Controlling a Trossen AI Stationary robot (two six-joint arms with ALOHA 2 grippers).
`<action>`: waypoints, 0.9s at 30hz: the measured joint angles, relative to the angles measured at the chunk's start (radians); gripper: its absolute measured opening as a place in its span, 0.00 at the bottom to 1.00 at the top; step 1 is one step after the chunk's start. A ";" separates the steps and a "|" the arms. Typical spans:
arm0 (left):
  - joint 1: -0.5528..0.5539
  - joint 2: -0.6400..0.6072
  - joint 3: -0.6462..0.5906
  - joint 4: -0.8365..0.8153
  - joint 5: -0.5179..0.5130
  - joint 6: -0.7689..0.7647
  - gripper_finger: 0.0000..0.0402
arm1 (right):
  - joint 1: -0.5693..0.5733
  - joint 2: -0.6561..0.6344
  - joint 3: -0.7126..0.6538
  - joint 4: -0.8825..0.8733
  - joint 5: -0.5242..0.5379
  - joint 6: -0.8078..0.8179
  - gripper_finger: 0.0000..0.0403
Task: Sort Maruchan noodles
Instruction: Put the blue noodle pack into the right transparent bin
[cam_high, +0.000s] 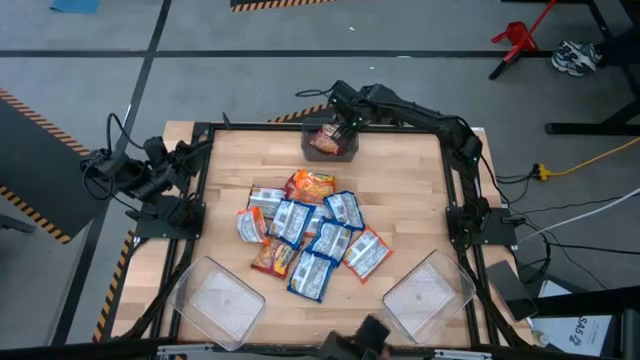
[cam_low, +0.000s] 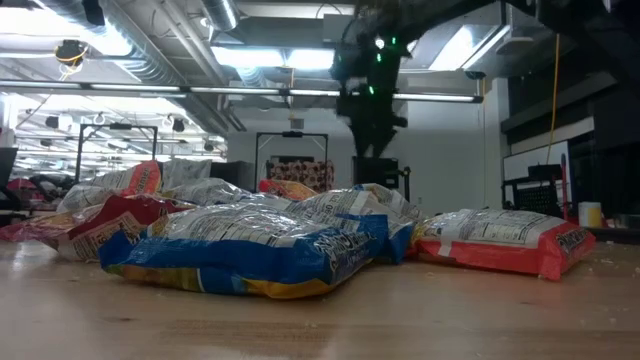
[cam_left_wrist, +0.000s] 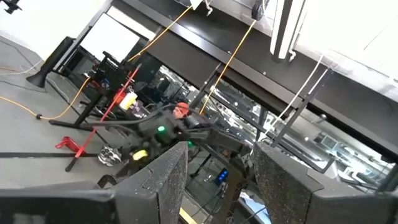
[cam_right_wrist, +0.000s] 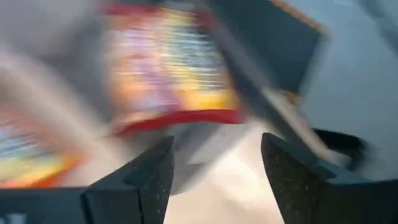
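Packets (cam_high: 308, 235) of noodles lie heaped at the middle of the table (cam_high: 400, 185), blue-and-white ones overlapping orange and red ones. The right end effector (cam_high: 340, 118) hangs over a clear bin (cam_high: 330, 142) at the table's far edge, fingers spread with nothing between them; a red-orange packet (cam_high: 324, 143) lies in that bin. Two more clear bins (cam_high: 218, 298) sit at the near corners, one on each side. The left end effector (cam_left_wrist: 221, 180) is parked off the table's left edge, fingers apart and holding nothing.
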 joint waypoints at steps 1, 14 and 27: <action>0.000 0.000 0.000 0.000 0.000 0.000 0.44 | 0.022 -0.008 0.010 0.004 -0.056 -0.012 0.57; -0.001 0.000 0.000 -0.003 0.013 -0.004 0.44 | 0.422 -0.038 -0.064 -0.180 -0.176 0.104 0.56; -0.001 0.000 0.000 -0.029 0.015 -0.001 0.44 | 0.535 -0.038 -0.292 0.076 -0.034 0.464 0.83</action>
